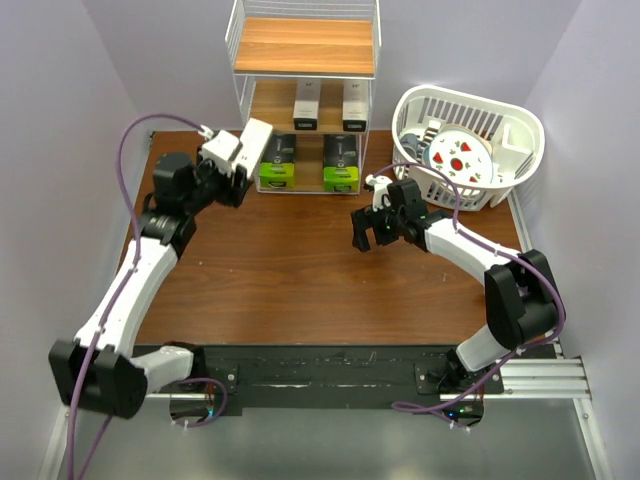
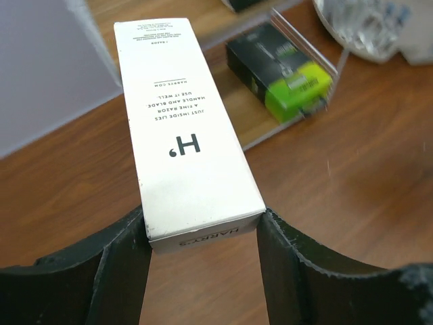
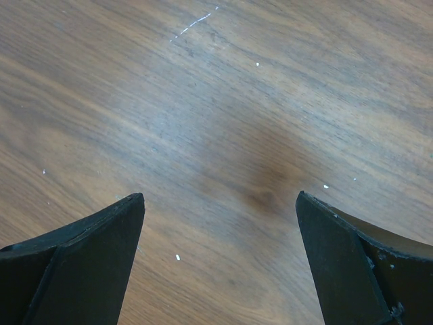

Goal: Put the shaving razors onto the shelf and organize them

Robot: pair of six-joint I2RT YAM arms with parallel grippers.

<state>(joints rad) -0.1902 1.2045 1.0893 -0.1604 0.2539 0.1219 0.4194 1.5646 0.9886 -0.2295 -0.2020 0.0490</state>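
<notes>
We are clamping our left gripper on the near end of a white razor carton, which is pointing ahead of the fingers toward the shelf. A black, green-ended pack is lying ahead-right. Our right gripper is hanging with jaws wide apart over the table.

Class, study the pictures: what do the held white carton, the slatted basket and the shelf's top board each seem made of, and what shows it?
White carton: matte printed cardboard, by its crisp folded edges. Basket: smooth white plastic, probably moulded, by its even slats. Shelf board: wood or wood-look laminate; grain shows, but which is unclear.
</notes>
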